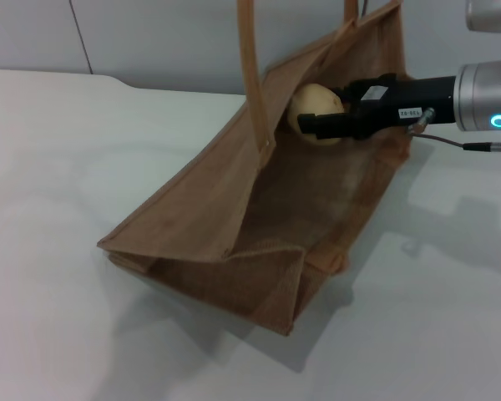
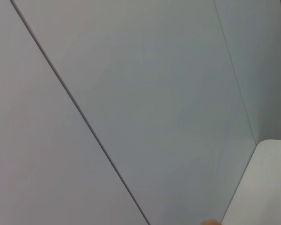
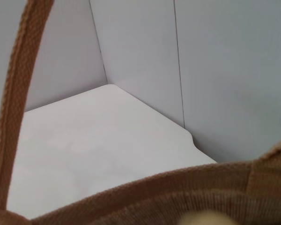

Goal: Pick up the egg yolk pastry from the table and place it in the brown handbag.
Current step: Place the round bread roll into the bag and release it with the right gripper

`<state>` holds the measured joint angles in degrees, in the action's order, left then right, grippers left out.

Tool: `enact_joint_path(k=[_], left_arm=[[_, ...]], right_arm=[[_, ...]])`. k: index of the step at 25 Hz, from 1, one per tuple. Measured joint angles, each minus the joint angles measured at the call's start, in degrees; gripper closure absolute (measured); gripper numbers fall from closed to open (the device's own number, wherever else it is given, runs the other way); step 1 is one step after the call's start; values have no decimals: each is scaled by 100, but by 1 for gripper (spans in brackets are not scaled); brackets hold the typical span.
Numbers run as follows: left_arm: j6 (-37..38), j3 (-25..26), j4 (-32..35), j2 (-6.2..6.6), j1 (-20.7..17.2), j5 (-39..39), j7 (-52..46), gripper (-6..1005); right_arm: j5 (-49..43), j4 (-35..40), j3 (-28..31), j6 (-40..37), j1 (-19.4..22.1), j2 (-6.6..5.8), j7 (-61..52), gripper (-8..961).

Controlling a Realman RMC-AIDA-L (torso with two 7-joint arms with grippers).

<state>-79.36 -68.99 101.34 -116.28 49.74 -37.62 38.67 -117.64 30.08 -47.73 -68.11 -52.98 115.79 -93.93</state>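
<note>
The brown handbag lies tilted on the white table with its mouth open toward the far right and one handle held up. My right gripper reaches in over the bag's mouth from the right, letting go of the pale egg yolk pastry, which is just inside the opening. The right wrist view shows the bag's rim, a strap and a blurred sliver of the pastry. My left gripper is out of view.
Grey wall panels stand behind the table. The left wrist view shows only wall panels and a table corner. White tabletop extends left and in front of the bag.
</note>
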Motion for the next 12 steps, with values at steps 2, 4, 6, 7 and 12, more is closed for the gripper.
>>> enact_joint_path(k=[2,4,6,7,12], left_arm=[[0,3,0,0,2,0,0,822],[0,18,0,0,-5,0,0,821],[0,38,0,0,-24,0,0,821],[0,60,0,0,-39,0,0,820],[0,88,0,0,-100,19,0,819]], right_arm=[[3,-2,3,1,-6,-3,1,315],[5,-13,16,3,6,-6,2,242],[5,-15,35,4,29,-6,3,169],[5,-16,44,4,40,-6,-4,133],[-12,-19,34,-46,137,-13,-197,73]])
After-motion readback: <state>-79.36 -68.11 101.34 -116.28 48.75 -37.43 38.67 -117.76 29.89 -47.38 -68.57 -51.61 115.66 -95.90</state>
